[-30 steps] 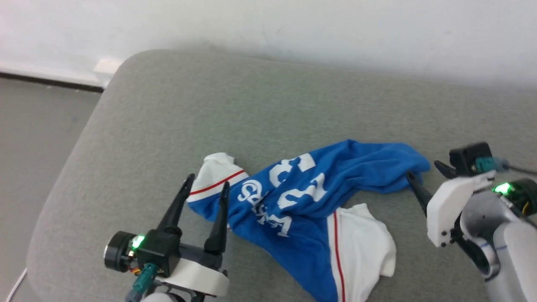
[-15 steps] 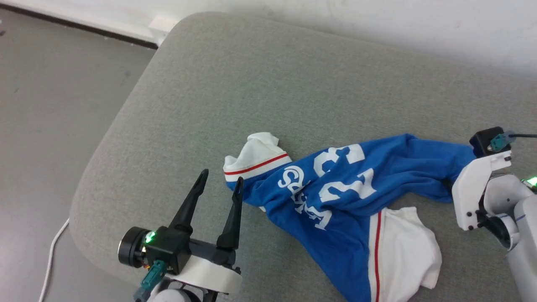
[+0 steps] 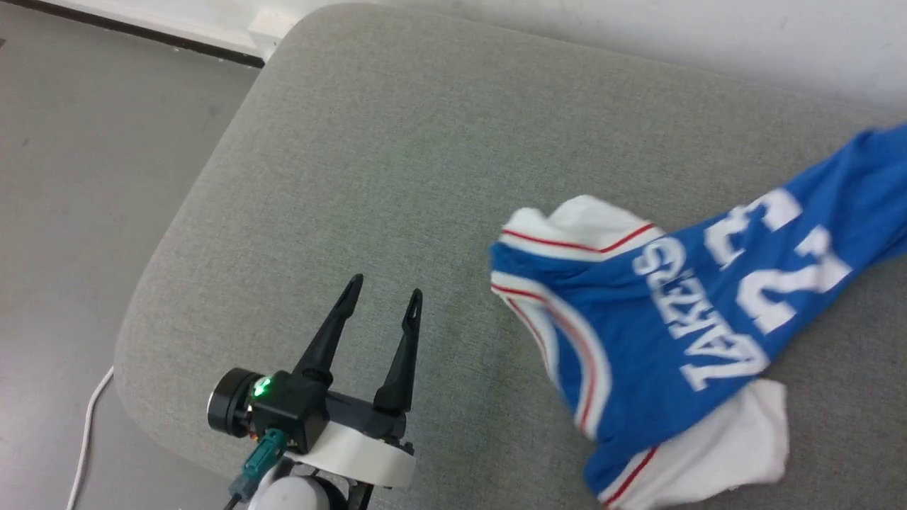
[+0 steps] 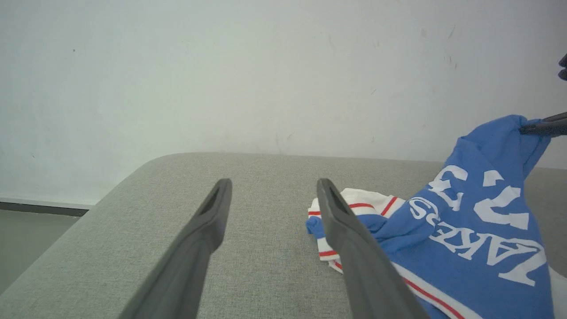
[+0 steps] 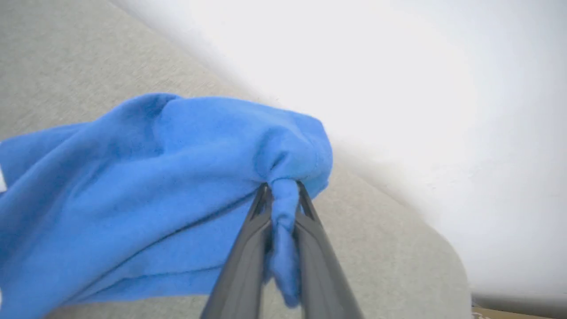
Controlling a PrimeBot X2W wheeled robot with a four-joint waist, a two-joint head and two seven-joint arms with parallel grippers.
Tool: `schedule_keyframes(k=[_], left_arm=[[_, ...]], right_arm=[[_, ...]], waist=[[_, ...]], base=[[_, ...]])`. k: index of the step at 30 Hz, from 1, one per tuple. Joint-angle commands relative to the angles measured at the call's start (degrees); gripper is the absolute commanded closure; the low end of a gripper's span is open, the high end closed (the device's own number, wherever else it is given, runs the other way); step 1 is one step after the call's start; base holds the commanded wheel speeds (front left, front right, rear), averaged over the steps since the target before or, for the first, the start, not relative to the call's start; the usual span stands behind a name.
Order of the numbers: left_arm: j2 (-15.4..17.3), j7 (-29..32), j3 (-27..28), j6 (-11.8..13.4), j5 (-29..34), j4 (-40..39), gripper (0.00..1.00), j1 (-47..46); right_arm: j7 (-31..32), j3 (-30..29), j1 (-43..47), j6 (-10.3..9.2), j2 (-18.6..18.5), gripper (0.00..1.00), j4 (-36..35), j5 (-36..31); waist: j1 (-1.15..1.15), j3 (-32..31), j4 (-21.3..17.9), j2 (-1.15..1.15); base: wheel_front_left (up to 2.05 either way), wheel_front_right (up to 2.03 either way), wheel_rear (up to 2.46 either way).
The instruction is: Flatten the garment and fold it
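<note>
The garment is a royal-blue jersey T-shirt with white sleeves, red stripe trim, white LAKERS lettering and the number 23. It stretches across the right of the grey cushion in the head view, its far blue end lifted toward the upper right edge. My right gripper is shut on a bunched fold of that blue end, and its fingertips show pinching the cloth in the left wrist view. My left gripper stands open and empty, left of the garment and apart from it.
The cushion's rounded left edge drops to a grey floor, where a white cable runs. A white wall rises behind the cushion, with a dark baseboard strip at its foot.
My right gripper has shut on the garment's blue end and lifted it up and to the right, dragging the shirt rightward. The head camera has turned left. The left gripper stays open.
</note>
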Motion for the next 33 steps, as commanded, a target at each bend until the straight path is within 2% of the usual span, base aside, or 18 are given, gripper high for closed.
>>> schedule_keyframes(k=[1,5,8,9,10,16,22,29,33], left_arm=[[-0.33,-0.27,-0.15,-0.49,0.42,0.11,0.00,-1.07],[-0.42,-0.27,-0.73,-0.68,0.14,0.18,0.00,-1.80],[-0.46,-0.27,-1.06,-0.64,-0.10,0.40,0.00,-2.32],[-0.46,-0.27,-1.17,-0.55,-0.26,0.48,0.00,-2.45],[-0.47,-0.27,-1.26,-0.44,-0.43,0.55,0.00,-2.58],[-0.48,-0.27,-1.44,-0.23,-1.25,1.12,0.00,-3.45],[-0.48,-0.27,-0.47,-0.68,-1.90,1.94,0.00,-3.42],[-0.45,-0.27,2.39,-1.98,-2.68,5.83,0.00,-3.08],[0.27,-0.27,3.36,-2.69,-3.28,9.03,0.00,-3.58]], right_arm=[[-1.59,0.02,-3.01,-0.13,-1.28,1.00,0.32,-1.73],[-7.99,0.28,-9.80,-0.13,-3.24,1.00,3.11,-6.57],[-12.07,1.07,-13.01,-0.13,-2.12,1.00,7.81,-9.49],[-12.56,1.31,-13.48,-0.13,-1.31,0.76,9.73,-9.92],[-12.63,1.79,-13.64,-0.13,-0.46,0.00,11.68,-10.19],[-16.59,1.87,-13.25,-0.13,4.42,0.00,18.72,-8.33],[-22.65,1.79,-11.34,-0.13,8.06,0.00,20.24,-5.13],[-32.39,2.35,-4.71,-0.13,13.10,0.00,14.98,0.90],[-33.99,3.76,2.75,-0.13,16.48,0.00,8.77,5.54]], waist=[[-0.01,0.59,-0.16,0.00],[-0.01,1.97,-0.38,0.00],[-0.01,2.53,-0.68,0.00],[-0.01,2.63,-0.82,0.00],[-0.01,2.66,-0.99,0.00],[-0.01,1.83,-2.93,0.00],[-0.01,-1.09,-6.32,0.00],[-0.01,-6.22,-13.19,0.00],[-0.01,-8.29,-17.04,0.00]], base=[[0.00,0.00,0.00],[0.00,0.00,0.00],[0.00,0.00,0.00],[0.00,0.00,0.00],[0.00,0.00,0.00],[0.00,0.00,0.00],[0.00,0.00,0.00],[0.00,0.00,0.00],[0.00,0.00,0.00]])
